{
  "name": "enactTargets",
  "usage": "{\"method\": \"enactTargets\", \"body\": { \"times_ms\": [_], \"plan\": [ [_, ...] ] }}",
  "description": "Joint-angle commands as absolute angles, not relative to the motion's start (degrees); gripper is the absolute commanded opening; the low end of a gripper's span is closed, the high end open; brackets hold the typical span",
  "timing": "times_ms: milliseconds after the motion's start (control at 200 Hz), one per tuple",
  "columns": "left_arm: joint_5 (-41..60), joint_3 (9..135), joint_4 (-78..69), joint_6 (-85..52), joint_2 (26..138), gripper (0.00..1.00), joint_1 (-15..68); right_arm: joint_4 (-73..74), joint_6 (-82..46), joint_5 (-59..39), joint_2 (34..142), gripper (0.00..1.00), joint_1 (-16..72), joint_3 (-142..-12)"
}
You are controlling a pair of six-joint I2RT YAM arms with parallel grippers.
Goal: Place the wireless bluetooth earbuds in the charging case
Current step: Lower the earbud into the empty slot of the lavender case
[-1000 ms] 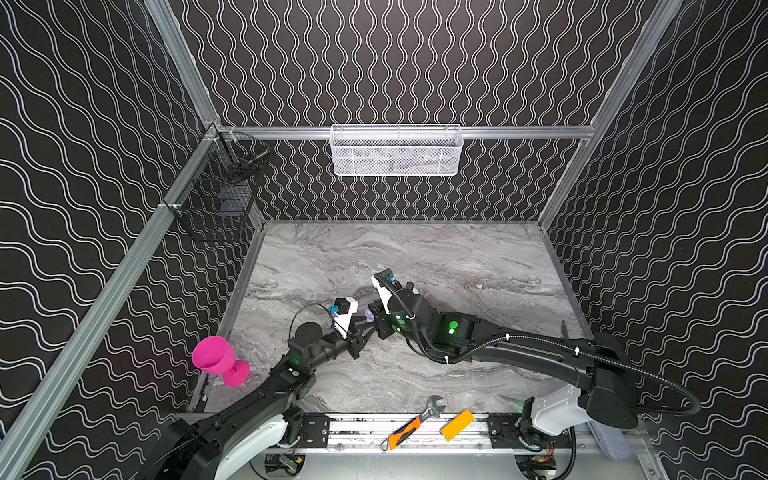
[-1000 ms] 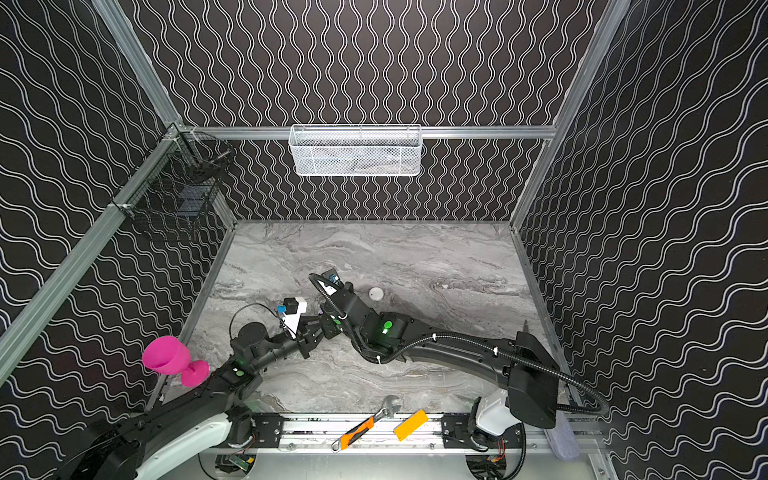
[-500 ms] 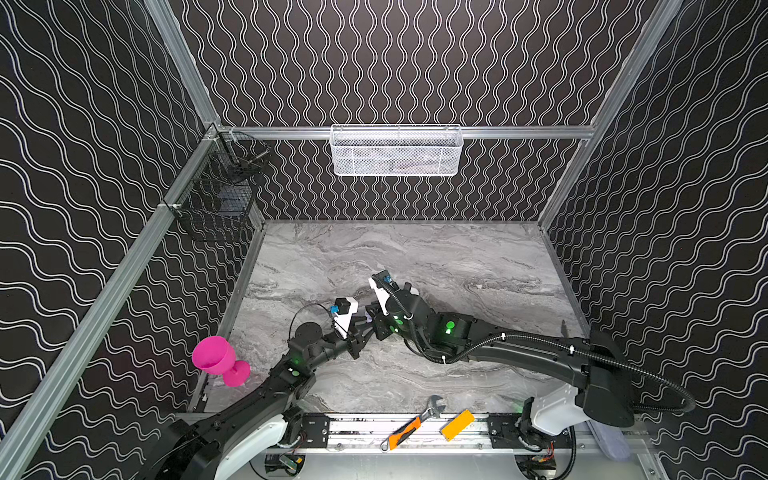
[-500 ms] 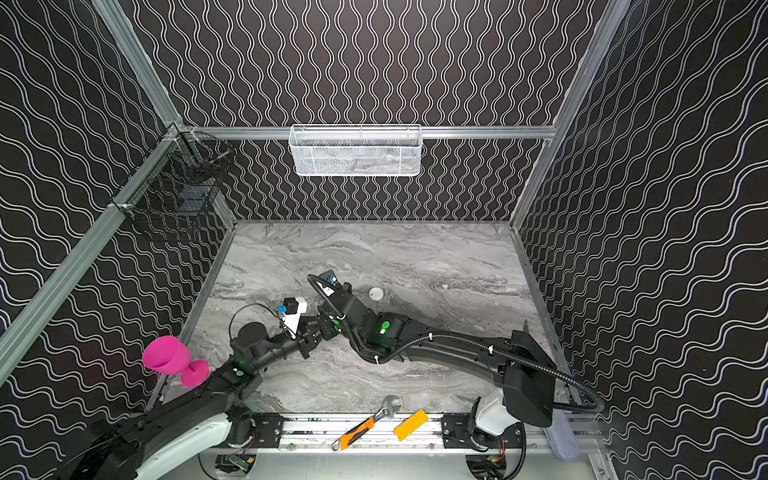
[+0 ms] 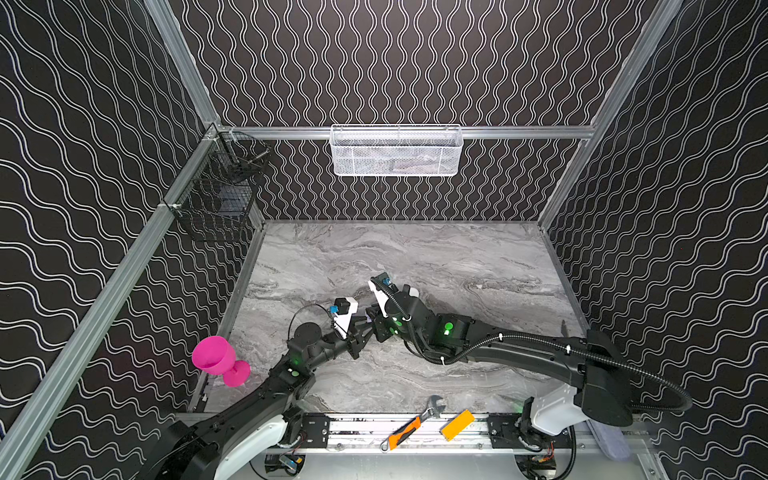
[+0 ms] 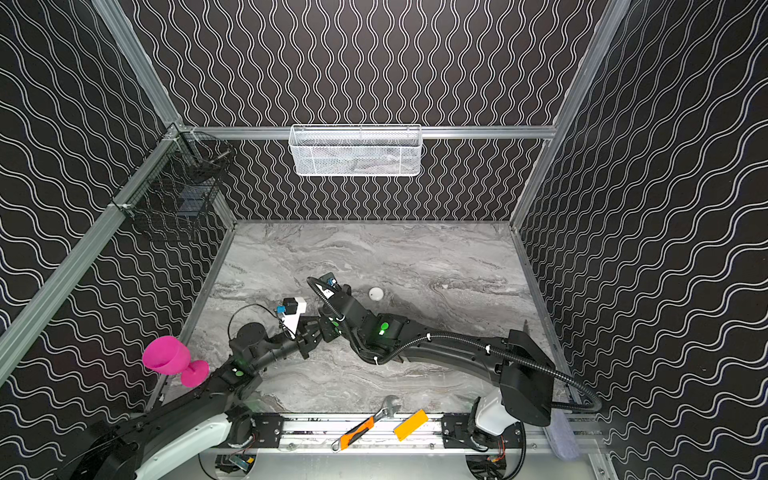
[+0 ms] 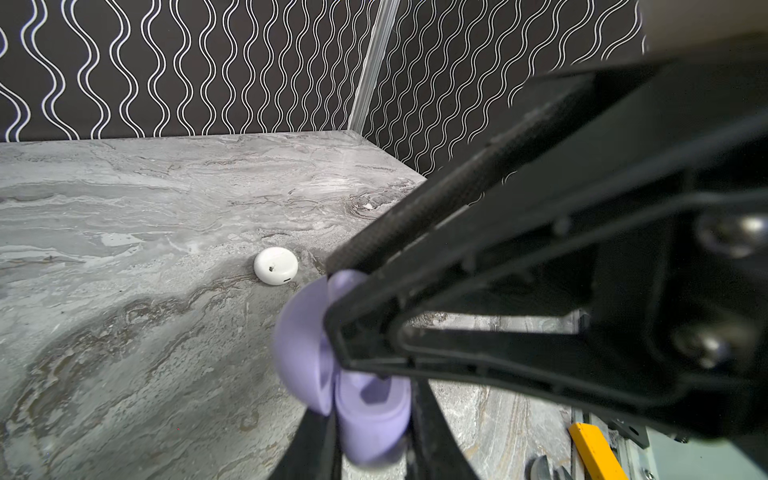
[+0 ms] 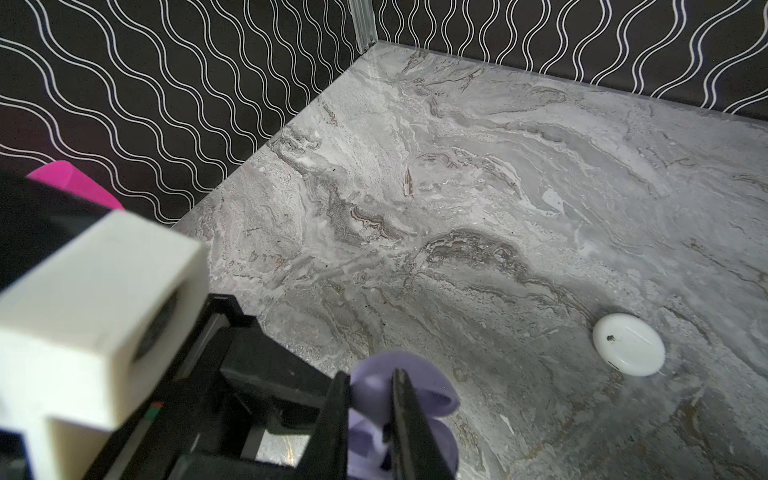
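My left gripper point(image 7: 370, 432) is shut on the base of a pale lavender charging case point(image 7: 370, 419), held well above the marble. Its domed lid point(image 7: 299, 353) stands open. My right gripper point(image 8: 370, 376) has reached across to the case from the right. It is shut on a small lavender piece point(image 8: 371, 388) over the open case that looks like an earbud, though blur hides its shape. Both grippers meet left of the middle in both top views, the left gripper point(image 5: 360, 328) and the right gripper point(image 5: 372, 313). No other earbuds show.
A closed round white case point(image 6: 376, 294) lies on the marble just behind the right wrist. A pink goblet point(image 5: 218, 359) stands at the left wall. An orange-handled wrench point(image 5: 411, 424) and an orange block point(image 5: 457, 424) lie on the front rail. A white mesh basket point(image 5: 397, 149) hangs on the back wall.
The right gripper has edged slightly to the left against the case. Both grippers stay shut and the left arm holds still.
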State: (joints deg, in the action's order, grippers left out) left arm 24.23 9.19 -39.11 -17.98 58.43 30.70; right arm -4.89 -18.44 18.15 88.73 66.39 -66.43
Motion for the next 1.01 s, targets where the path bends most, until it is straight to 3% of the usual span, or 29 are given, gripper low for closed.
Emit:
{"method": "enactTargets", "body": {
  "times_ms": [0, 1001],
  "plan": [
    [24.5, 9.6, -41.5, -18.3, 58.2, 0.06, 30.6, -3.2, -18.6, 18.2, 89.0, 0.13, 66.4, -66.5],
    [23.1, 9.3, -40.4, -18.0, 56.8, 0.07, 30.6, -4.2, -19.5, 17.4, 88.2, 0.15, 66.4, -65.2]
  ]
}}
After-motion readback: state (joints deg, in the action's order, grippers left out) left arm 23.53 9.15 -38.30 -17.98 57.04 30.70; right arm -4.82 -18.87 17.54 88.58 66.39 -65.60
